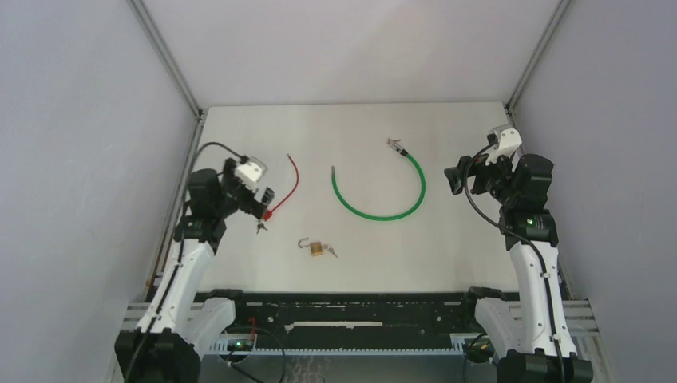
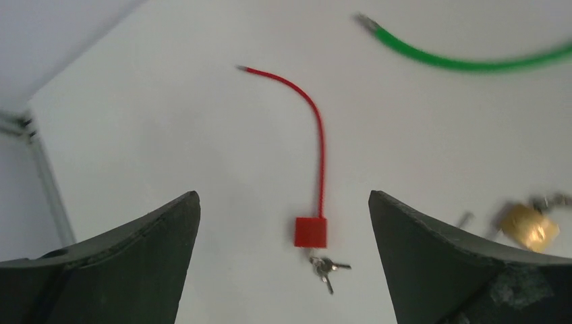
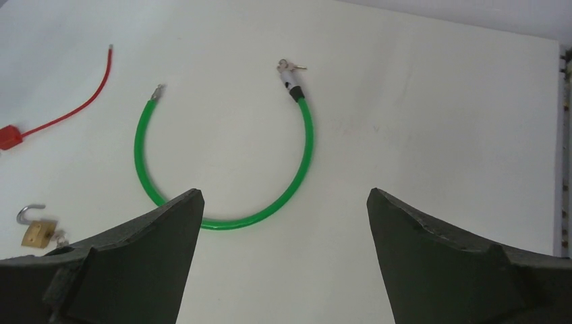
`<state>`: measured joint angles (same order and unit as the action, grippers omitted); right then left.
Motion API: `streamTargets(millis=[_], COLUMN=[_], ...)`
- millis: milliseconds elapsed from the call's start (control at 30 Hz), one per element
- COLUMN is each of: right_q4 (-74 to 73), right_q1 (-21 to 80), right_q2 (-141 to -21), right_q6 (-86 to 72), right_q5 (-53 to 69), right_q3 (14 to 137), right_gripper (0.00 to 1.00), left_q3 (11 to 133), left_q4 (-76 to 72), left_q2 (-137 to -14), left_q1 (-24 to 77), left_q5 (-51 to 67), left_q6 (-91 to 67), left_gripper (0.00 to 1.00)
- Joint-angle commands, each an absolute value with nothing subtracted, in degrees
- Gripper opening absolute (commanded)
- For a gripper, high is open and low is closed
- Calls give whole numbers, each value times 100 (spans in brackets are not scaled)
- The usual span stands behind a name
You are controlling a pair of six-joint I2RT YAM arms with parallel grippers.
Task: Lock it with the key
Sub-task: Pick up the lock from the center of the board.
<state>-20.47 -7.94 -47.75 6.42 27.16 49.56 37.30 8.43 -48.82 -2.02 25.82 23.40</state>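
A small red lock body (image 2: 311, 232) lies on the white table with a thin red cable (image 2: 318, 135) curving away from it, its far end free. A bunch of keys (image 2: 326, 266) sits at the body's near side. My left gripper (image 2: 284, 199) hovers open above it, holding nothing; in the top view this gripper (image 1: 263, 199) is at the left. A green cable lock (image 3: 307, 142) lies in an open arc mid-table, with keys (image 3: 290, 66) at its black end. My right gripper (image 3: 284, 196) is open and empty, to the right of the green cable (image 1: 383, 211).
A brass padlock (image 1: 316, 249) with its shackle open and keys beside it lies near the table's front middle; it also shows in the left wrist view (image 2: 529, 226) and right wrist view (image 3: 37, 233). Grey walls enclose the table on three sides.
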Motion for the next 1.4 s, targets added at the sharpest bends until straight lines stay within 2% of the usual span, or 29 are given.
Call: streamTargets(millis=[0,333,567,733,900,1233,1367], right_q4=[-2018,-2071,-2082,-2085,-2085,-2119,-2125], right_q1=[-496,-195,36,266,264,267,264], right_q2=[-4779,-4870,-4989,-5106,-5132,-5159,-5193], right_q6=[1089,1312,1388,1506,1464,1526,1538], right_q5=[2938,3029,3016,2765,2903,2897,2914], right_q3=[4996,4892,4868,4863,4830,4809,4814], right_gripper=[100,100,100,100,100,100,100], left_q3=[4344,4502,4342,4390,4382,4350,4186], left_q4=[3126,3525,3238,3061,2903,2923,2703], left_q2=[-5457,-6717,-7087,-7195,-7405,-7804,-7732], left_q1=[924,2407,2738,3022,3279,3380,3480], left_q5=[2186,1901,1681,1731,1714,1623,1609], left_q6=[4953,5169,5077,5033,4963,4846,4813], left_gripper=[100,98,91,81,76,59,48])
